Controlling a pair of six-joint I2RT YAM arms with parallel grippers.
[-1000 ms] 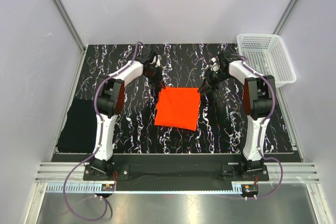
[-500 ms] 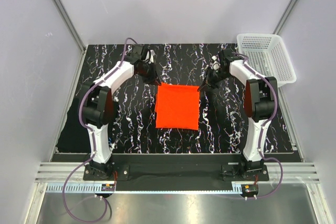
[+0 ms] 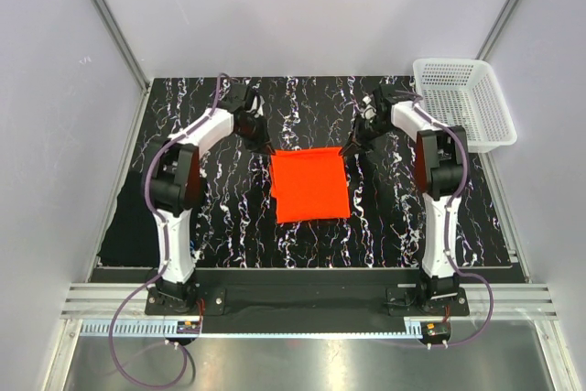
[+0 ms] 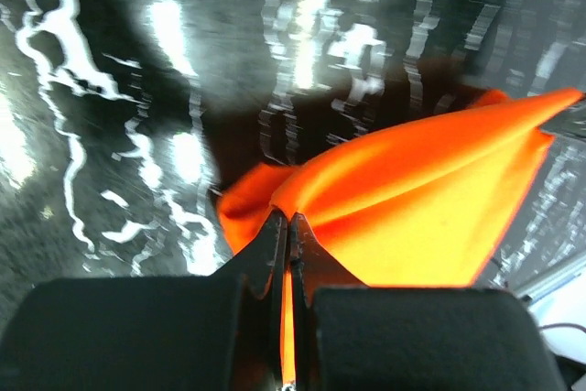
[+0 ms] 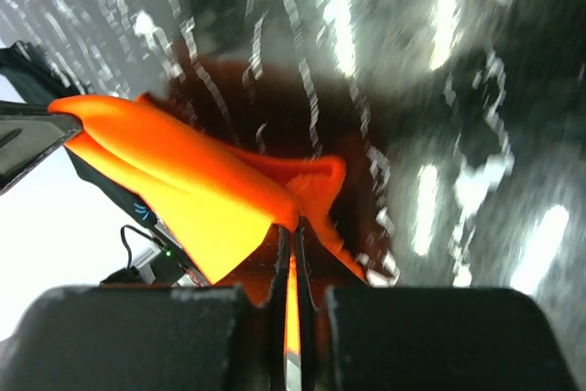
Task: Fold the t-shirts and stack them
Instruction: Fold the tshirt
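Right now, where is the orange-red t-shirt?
In the top view the orange-red t-shirt is at the middle of the marbled mat, its two far corners pinched by the left hand on its left and the right hand on its right.

Bright overhead; wrist views blurry with glare.

The vivid orange-red cloth t-shirt [image 3: 311,188] lay folded rectangular, its far corners lifted. The plain black cloth t-shirt [image 3: 128,222] sat folded, well left.

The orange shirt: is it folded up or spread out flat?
Folded. From above, the orange shirt is a compact rectangle, with no sleeves or collar showing.
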